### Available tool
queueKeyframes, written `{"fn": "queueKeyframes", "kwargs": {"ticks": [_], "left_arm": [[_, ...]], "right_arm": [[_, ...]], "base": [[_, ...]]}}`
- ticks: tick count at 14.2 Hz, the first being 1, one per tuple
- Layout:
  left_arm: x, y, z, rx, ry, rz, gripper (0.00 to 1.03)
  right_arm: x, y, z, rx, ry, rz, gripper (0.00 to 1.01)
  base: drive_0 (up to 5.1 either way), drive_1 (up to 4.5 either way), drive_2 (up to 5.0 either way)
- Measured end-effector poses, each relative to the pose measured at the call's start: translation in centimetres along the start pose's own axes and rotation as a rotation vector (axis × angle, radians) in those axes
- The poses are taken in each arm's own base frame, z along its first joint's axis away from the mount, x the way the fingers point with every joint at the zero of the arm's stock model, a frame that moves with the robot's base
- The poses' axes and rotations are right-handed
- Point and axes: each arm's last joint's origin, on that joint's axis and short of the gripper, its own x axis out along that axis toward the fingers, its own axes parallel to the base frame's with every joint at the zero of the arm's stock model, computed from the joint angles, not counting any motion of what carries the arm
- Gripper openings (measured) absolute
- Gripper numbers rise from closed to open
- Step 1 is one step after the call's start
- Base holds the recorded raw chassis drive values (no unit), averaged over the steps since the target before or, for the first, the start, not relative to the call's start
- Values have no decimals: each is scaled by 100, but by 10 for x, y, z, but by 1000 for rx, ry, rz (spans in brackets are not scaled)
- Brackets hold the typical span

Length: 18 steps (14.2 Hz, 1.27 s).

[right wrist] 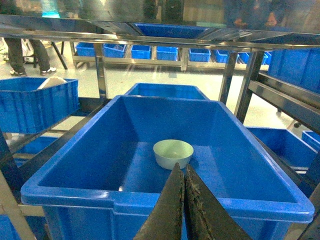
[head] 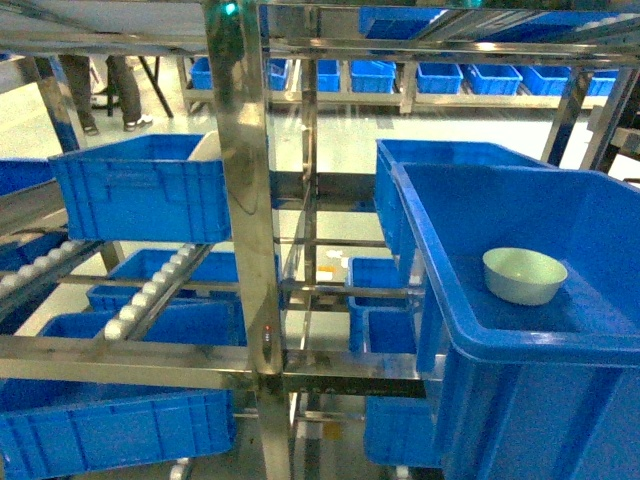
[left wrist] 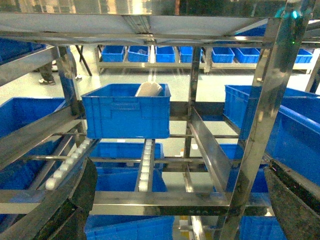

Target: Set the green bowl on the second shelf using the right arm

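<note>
The pale green bowl (head: 524,274) sits upright on the floor of a large blue crate (head: 470,330) at the right of the rack. In the right wrist view the bowl (right wrist: 173,153) lies just beyond my right gripper (right wrist: 182,169), whose two dark fingers are pressed together, shut on nothing, above the crate's near rim (right wrist: 150,197). My left gripper (left wrist: 175,200) stands open, its fingers (left wrist: 70,205) wide apart at the frame edges, facing the steel rack with nothing between them. Neither gripper shows in the head view.
A steel upright (head: 245,200) and cross beam (head: 140,360) stand close ahead. A second blue crate (head: 145,185) with a white object in it rests on the roller shelf at the left. More blue crates fill the lower shelves and a far rack (head: 430,75). A person's legs (head: 105,85) show at back left.
</note>
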Motion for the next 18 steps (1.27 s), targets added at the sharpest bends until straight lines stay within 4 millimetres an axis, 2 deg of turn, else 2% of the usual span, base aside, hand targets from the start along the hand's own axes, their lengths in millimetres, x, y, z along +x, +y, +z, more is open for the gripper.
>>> {"fn": "queueKeyframes", "kwargs": {"ticks": [2, 9, 11, 16, 18], "left_arm": [[0, 0, 0, 0, 0, 0, 98], [0, 0, 0, 0, 0, 0, 98], [0, 0, 0, 0, 0, 1, 98], [0, 0, 0, 0, 0, 0, 98], [0, 0, 0, 0, 0, 0, 98]], "right_arm": [[-4, 0, -7, 0, -7, 1, 2], [-14, 0, -6, 0, -17, 0, 2], [-24, 0, -11, 0, 15, 0, 2], [-25, 0, -9, 0, -7, -1, 2], [-25, 0, -9, 0, -7, -1, 27]], "base": [[0, 0, 0], [0, 0, 0], [0, 0, 0], [0, 0, 0], [0, 0, 0]]}}
